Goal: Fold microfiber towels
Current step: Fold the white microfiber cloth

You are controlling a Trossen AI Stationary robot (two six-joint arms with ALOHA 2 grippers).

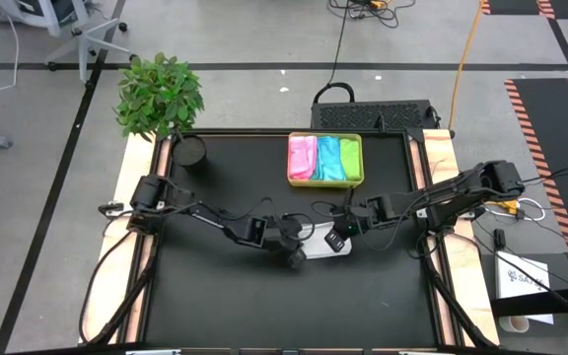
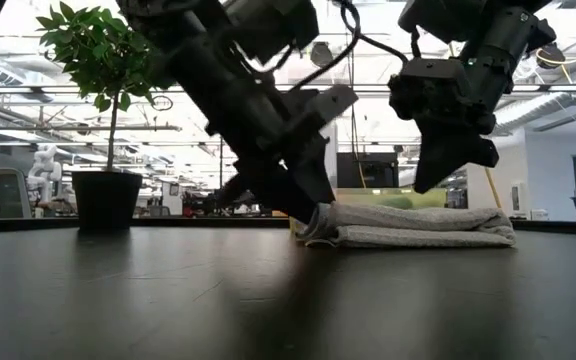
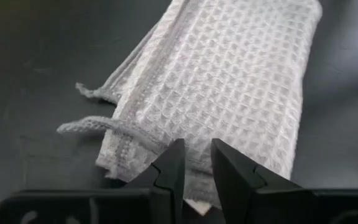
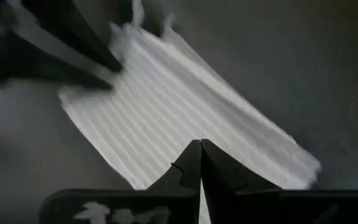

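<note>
A white towel (image 3: 229, 81) of soft waffle-weave cloth, its grid of small raised squares and stitched hem showing a rough, matt texture, lies folded on the counter (image 1: 264, 306), whose black top looks smooth and matt with a faint sheen at table height. The left gripper (image 3: 194, 163) and right gripper (image 4: 199, 163) show hard, matt black fingers that look like plastic. In a glossy yellow-green plastic tray (image 1: 357, 144) sit pink (image 1: 303, 158), light blue (image 1: 327, 158) and lime green (image 1: 347, 160) towels of soft, fuzzy cloth. Pale bare-wood boards (image 1: 440, 148) edge the counter, beside a leafy plant (image 1: 159, 93) in a matt black pot (image 2: 106, 198).
</note>
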